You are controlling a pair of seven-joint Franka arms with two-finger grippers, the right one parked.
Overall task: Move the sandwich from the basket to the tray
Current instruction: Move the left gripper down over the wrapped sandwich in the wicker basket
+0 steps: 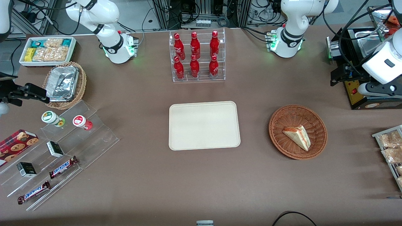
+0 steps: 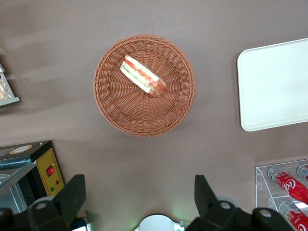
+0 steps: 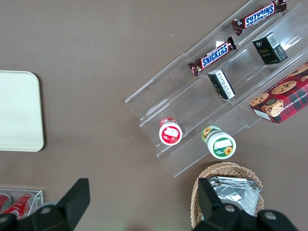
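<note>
the working arm is raised near its own end of the table, its white forearm showing at the edge of the front view above a black machine (image 1: pixel 361 91) with a yellow panel. the gripper itself is in that view too; the left wrist view shows it, the gripper (image 2: pixel 137 202) pointing straight down at the brown table (image 2: pixel 144 159) with its two dark fingers (image 2: pixel 72 197) spread wide apart and nothing between them.

the sandwich (image 2: pixel 143 75) lies in the basket (image 2: pixel 110 96), well below the gripper and a little ahead of it, not directly under the fingertips. its cut edge with red-orange and green layers faces up to the wrist camera. the front view shows what the wrist view does not: the sandwich (image 1: pixel 297 137) is a pale wedge lying on its side, tip pointing toward the tray, resting near the middle of the basket (image 1: pixel 282 125).

the tray (image 1: pixel 204 125) sits bare at the middle of the table, well apart from the gripper, with the basket between them. the wrist view catches only part of the tray (image 2: pixel 274 86) and, near the gripper, a clear rack with red bottles (image 2: pixel 288 183).
</note>
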